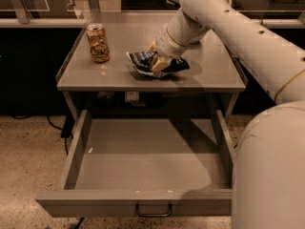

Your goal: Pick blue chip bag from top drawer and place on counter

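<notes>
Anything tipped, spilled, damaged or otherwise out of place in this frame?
Nothing really stands out. The blue chip bag is crumpled but lies on the counter with the gripper opening on it. The can stands upright on the same counter, apart from the bag. The top drawer is pulled out, as the task needs.
</notes>
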Controlling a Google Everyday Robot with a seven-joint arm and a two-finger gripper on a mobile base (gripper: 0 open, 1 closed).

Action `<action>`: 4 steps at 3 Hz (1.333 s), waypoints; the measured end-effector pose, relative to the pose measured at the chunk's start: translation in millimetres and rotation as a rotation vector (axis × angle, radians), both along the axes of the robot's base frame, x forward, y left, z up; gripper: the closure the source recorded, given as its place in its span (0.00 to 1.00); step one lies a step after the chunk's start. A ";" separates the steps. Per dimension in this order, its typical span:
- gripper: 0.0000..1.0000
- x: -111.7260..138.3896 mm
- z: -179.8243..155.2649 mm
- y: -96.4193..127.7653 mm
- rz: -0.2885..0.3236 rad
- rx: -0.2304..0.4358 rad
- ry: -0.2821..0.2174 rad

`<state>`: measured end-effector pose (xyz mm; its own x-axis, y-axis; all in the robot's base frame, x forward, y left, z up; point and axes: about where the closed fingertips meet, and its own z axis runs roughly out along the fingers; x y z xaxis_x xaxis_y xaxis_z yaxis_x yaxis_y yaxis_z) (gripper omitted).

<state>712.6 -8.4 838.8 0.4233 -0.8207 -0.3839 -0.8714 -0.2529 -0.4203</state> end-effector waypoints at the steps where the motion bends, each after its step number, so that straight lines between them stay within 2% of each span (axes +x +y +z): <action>1: 0.51 0.0 0.0 0.0 0.000 0.000 0.000; 3: 0.04 0.0 -0.1 0.0 0.000 0.000 0.000; 4: 0.00 0.0 -0.2 0.1 0.000 0.000 0.000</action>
<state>712.6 -8.3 838.6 0.4233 -0.8206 -0.3840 -0.8715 -0.2531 -0.4201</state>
